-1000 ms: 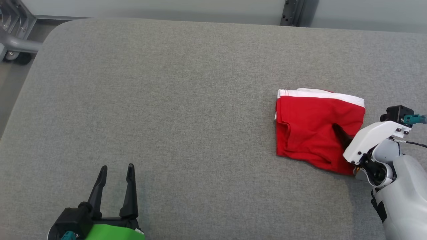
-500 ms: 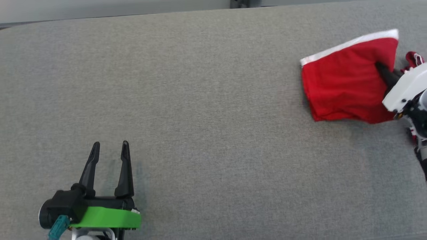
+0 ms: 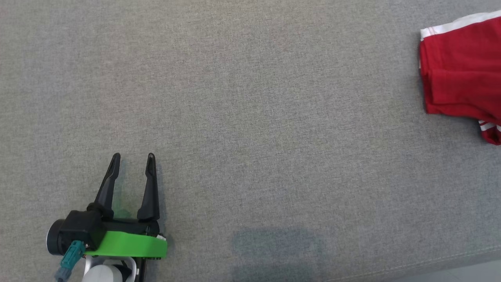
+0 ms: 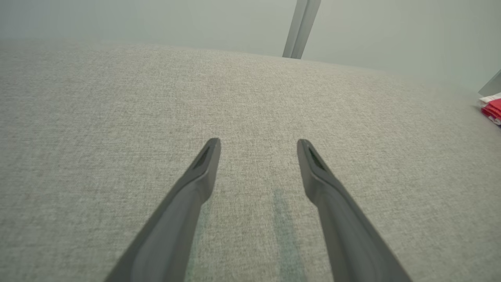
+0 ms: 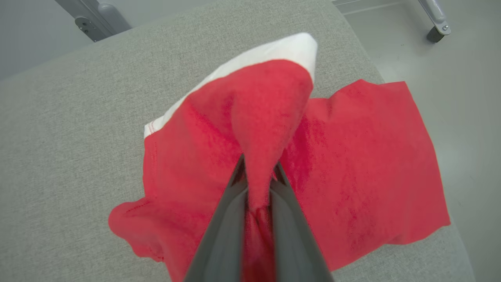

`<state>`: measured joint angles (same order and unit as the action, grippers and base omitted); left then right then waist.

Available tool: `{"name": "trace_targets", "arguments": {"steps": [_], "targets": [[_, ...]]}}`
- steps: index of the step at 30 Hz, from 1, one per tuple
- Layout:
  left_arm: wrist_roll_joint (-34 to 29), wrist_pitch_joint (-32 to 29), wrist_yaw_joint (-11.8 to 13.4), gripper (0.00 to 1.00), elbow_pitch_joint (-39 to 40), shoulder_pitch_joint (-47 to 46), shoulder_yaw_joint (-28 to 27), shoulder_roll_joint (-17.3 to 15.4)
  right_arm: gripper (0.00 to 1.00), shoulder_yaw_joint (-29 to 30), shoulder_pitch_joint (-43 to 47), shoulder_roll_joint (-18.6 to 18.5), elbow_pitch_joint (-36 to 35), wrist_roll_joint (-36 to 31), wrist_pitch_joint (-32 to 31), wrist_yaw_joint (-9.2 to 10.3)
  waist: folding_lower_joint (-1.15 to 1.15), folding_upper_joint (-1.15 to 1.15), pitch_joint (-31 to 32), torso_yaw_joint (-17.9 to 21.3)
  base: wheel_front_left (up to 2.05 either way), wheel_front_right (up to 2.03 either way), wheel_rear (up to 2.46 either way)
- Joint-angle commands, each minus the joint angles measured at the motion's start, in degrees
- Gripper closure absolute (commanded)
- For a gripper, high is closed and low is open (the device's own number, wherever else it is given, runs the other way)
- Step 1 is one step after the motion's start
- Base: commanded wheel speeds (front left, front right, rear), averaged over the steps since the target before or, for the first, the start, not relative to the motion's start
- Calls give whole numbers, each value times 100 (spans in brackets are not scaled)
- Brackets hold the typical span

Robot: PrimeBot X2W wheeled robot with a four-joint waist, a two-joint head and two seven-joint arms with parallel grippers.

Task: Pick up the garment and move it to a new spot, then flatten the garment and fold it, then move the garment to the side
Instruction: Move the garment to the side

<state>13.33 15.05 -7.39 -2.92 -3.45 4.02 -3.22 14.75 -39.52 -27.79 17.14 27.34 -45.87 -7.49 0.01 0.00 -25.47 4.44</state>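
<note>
**Red garment (image 5: 352, 156) pinched by the right gripper (image 5: 259, 164)**

Nearest, the left gripper (image 3: 133, 156) sits over the grey pad (image 3: 250, 98), fingers wide and empty. Far right, the right gripper clamps a raised fold of the garment by the pad's edge.

- Two red garments, the held one with a white band.
- Two grippers: the left gripper (image 3: 133, 156) and the right gripper (image 5: 259, 164), each with two dark fingers (image 4: 184, 207).
- One grey cloth-covered table (image 3: 250, 117).
- One pale upright post (image 4: 301, 27) beyond the table.
- One metal frame leg (image 5: 432, 15) on the floor.
</note>
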Motion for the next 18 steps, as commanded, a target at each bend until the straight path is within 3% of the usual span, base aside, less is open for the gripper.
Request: {"name": "trace_targets", "arguments": {"steps": [1, 4, 5, 6, 13, 18], "targets": [[-26, 14, -15, 0, -4, 47, -24, -53, 100, 154, -61, -46, -30, -181, -49, 0, -1, 0, -13, -36, 0, 0, 0], [-12, 14, -15, 0, -19, 69, 14, -77, 100, 365, -111, -131, 7, -645, -15, 0, -1, 0, 6, -96, 0, 0, 0], [-15, 14, -15, 0, -22, 62, 22, -79, 29, 417, -129, -147, 23, -830, 94, 0, -1, 0, 11, -115, 0, 0, 0], [-22, 14, -15, 0, -19, 51, 27, -75, 0, 495, -122, -167, 80, -1067, 237, 0, -1, 0, 14, -132, 0, 0, 0], [-11, 14, -14, 0, -79, 145, -43, -41, 0, 393, 68, -121, 484, -2274, 1650, 1, -1, 0, 185, -182, 0, 0, 0], [22, 14, -14, 0, -105, 336, -184, -13, 0, 83, 308, 154, 537, -2467, 3075, 1, -1, 0, 593, -144, 0, 0, 0]]}}
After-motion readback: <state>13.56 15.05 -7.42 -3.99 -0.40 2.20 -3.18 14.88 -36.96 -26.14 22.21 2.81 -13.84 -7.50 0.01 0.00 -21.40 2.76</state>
